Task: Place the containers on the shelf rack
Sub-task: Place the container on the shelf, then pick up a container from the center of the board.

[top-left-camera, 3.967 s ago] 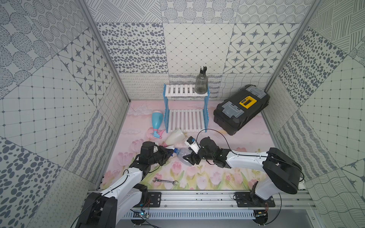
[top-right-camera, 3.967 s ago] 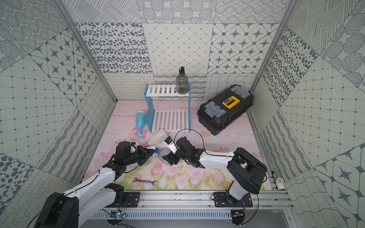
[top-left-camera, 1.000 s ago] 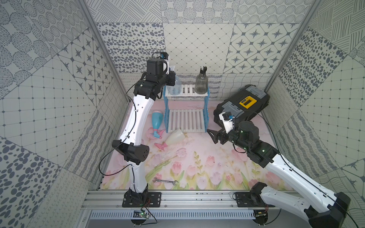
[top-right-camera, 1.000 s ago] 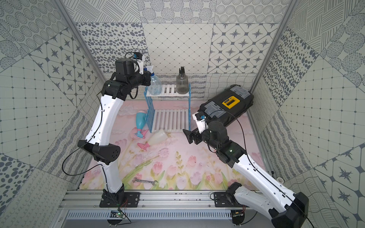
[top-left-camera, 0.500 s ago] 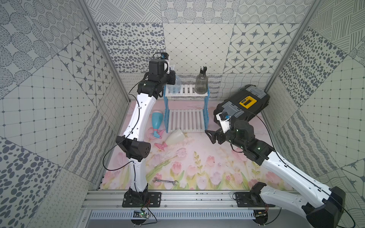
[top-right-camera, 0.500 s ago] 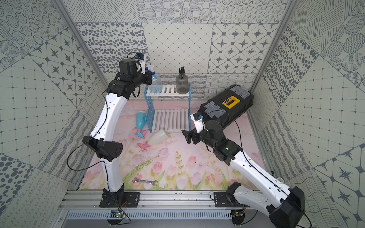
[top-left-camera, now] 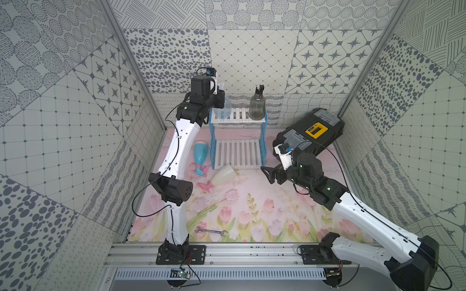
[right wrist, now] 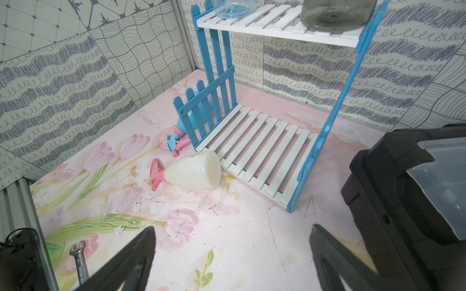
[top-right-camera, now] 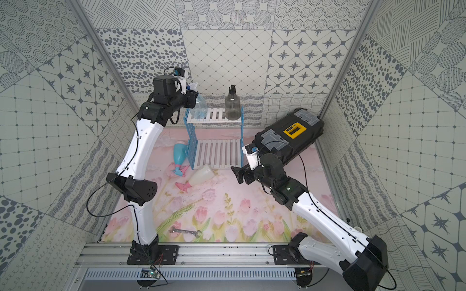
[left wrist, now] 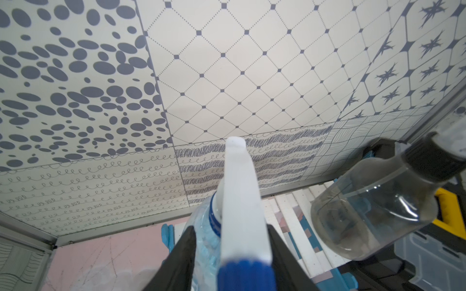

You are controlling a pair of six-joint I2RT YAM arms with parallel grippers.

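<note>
The shelf rack [top-left-camera: 240, 116] [top-right-camera: 216, 114] [right wrist: 262, 151] stands at the back. On its top tier the clear bottle with the blue trigger [top-left-camera: 223, 109] [top-right-camera: 198, 109] [left wrist: 206, 241] stands upright at the left end. The smoky grey bottle [top-left-camera: 257, 108] [left wrist: 373, 206] stands at the right end. My left gripper [top-left-camera: 220, 98] [left wrist: 230, 229] is open, its jaws parted on either side of the clear bottle's neck. The white bottle [top-left-camera: 224, 172] [right wrist: 194, 173] and the light-blue bottle [top-left-camera: 201, 153] lie on the mat by the rack's left foot. My right gripper [top-left-camera: 268, 175] [right wrist: 232, 229] hangs open and empty, right of the white bottle.
A big black toolbox [top-left-camera: 310, 136] [right wrist: 408, 201] with a yellow latch sits right of the rack, close behind my right arm. A wrench [top-left-camera: 211, 231] [right wrist: 79, 262] lies near the front rail. Patterned walls close in the back and both sides.
The left arm has set the clear bottle down on the top tier, and its jaws have parted from the neck. The right gripper has risen and moved back and slightly right, still open.
</note>
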